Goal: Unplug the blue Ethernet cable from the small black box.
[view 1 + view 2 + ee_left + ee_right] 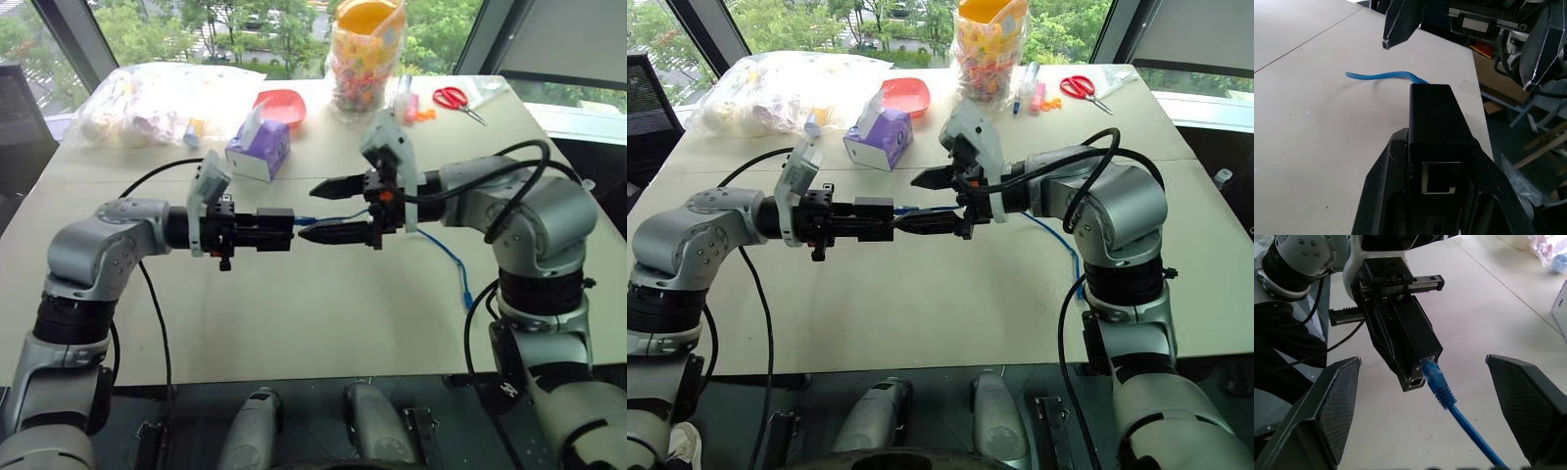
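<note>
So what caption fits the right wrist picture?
Left gripper holds small black box, blue Ethernet cable still plugged in, between open right fingers.

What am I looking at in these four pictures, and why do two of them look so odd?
This is a humanoid robot with two arms, each ending in a two-fingered claw. Two pictures come from cameras in its head, looking down over its arms at a pale table. The other two come from cameras on its wrists, looking along each claw's fingers, hence the strange close-ups.

The left claw is shut on a small black box, held above the table. A blue Ethernet cable is plugged into it and trails off across the table. The right claw stands open, facing the box, with the cable between its fingers.

Farther back lie a purple tissue box, red scissors, a jar of colourful bits and a clear bag.
</note>
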Motion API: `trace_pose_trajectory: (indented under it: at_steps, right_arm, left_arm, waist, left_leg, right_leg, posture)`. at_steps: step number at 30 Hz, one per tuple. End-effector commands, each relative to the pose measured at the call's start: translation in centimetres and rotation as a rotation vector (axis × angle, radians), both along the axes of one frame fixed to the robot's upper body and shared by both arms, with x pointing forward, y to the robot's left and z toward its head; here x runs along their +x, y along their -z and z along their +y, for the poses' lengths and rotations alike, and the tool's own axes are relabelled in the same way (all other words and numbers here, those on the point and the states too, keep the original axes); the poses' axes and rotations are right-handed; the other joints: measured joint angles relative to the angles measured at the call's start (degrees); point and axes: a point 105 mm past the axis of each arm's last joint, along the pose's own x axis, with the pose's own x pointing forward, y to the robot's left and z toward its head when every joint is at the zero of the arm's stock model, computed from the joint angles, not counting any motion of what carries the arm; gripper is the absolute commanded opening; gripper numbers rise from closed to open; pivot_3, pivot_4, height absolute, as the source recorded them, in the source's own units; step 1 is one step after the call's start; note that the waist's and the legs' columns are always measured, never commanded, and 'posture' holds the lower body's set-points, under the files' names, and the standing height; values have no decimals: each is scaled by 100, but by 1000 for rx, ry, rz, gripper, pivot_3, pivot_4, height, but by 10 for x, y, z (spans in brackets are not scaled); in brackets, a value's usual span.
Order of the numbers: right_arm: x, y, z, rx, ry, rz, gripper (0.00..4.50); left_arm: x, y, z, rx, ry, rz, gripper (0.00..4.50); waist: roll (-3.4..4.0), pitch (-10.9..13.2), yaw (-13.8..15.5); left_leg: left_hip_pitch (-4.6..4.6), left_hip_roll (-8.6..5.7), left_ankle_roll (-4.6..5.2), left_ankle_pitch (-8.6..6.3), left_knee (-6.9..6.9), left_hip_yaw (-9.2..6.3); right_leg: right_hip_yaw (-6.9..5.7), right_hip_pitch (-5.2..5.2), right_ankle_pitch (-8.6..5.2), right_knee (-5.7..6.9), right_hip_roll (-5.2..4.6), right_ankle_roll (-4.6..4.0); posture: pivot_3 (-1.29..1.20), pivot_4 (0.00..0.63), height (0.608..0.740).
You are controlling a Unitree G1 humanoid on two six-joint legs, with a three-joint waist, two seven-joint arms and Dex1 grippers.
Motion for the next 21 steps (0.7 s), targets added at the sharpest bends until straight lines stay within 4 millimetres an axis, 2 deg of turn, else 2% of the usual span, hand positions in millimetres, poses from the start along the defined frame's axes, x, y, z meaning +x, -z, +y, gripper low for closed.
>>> trace_pose_trajectory:
  at_steps: [1,4,7,9,21]
  right_arm:
    - [-6,-4,4,-20,-28,-25,4257]
    - [-6,0,5,-39,-26,-30,4257]
    - [-6,4,7,-53,-29,-28,3394]
    - [-6,4,7,-55,-28,-25,2455]
    - [-4,5,9,-60,-27,-20,2455]
  left_arm:
    - [-4,-13,-3,-1,31,-69,537]
    - [-5,-14,-3,-3,36,-71,537]
    - [-5,-16,-4,-8,41,-76,537]
    - [-6,-17,-5,-9,44,-77,537]
    - [-9,-12,-5,19,59,-88,537]
  waist:
    - [0,0,-1]
    - [0,0,-1]
    - [0,0,-2]
    - [0,0,-2]
    - [0,0,-2]
  left_leg:
    - [0,0,0,0,0,0]
    - [-1,0,0,0,0,0]
    - [-1,0,0,0,0,0]
    - [-1,0,0,0,0,0]
    - [-2,0,0,0,0,0]
  right_leg:
    - [0,0,0,0,0,0]
    - [0,-1,0,0,0,1]
    - [0,-1,0,0,0,1]
    - [0,-1,0,0,0,1]
    - [0,-2,0,0,0,2]
  posture:
    - [0,150,740]
    - [0,150,740]
    - [0,150,740]
    - [0,150,740]
    - [0,150,740]
